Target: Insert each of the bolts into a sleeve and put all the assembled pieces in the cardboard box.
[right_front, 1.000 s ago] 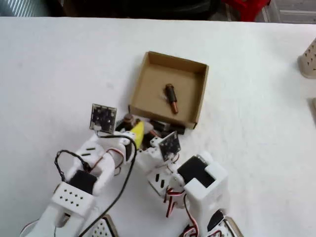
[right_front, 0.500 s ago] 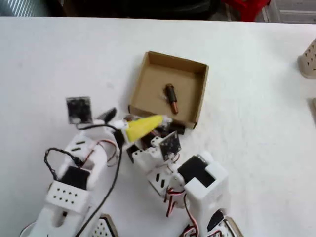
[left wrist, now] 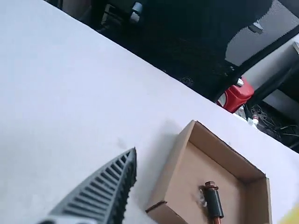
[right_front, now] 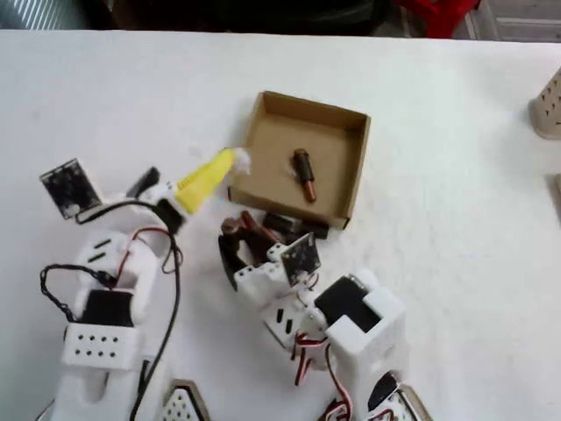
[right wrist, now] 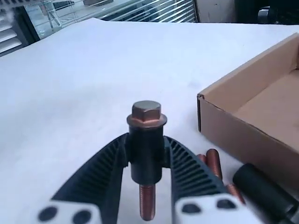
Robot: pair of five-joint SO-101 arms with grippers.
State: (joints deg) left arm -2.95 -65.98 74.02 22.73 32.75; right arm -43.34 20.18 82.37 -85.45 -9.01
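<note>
- Big change in the last second: the left gripper [right_front: 194, 167] was jammed in next to the right one by the front of the cardboard box [right_front: 289, 207], and now it's swung up and off to the left, well apart.
- Its jaws are spread wide with nothing between them, so whatever it carried has been let go.
- The right gripper [right wrist: 145, 142] hasn't budged. It's clamped on a black sleeve [right wrist: 145, 158] with a bolt [right wrist: 146, 114] seated in it, head on top and thread poking out below.
- So I'd call this insertion done; the pair just needs to go over the wall and into the box.
- One assembled piece [right_front: 303, 174] is lying in there already.
- Loose bolts [right wrist: 212, 161] and a spare sleeve [right wrist: 257, 186] sit on the table [right_front: 438, 263] just beside the box front, so more rounds to go.
</note>
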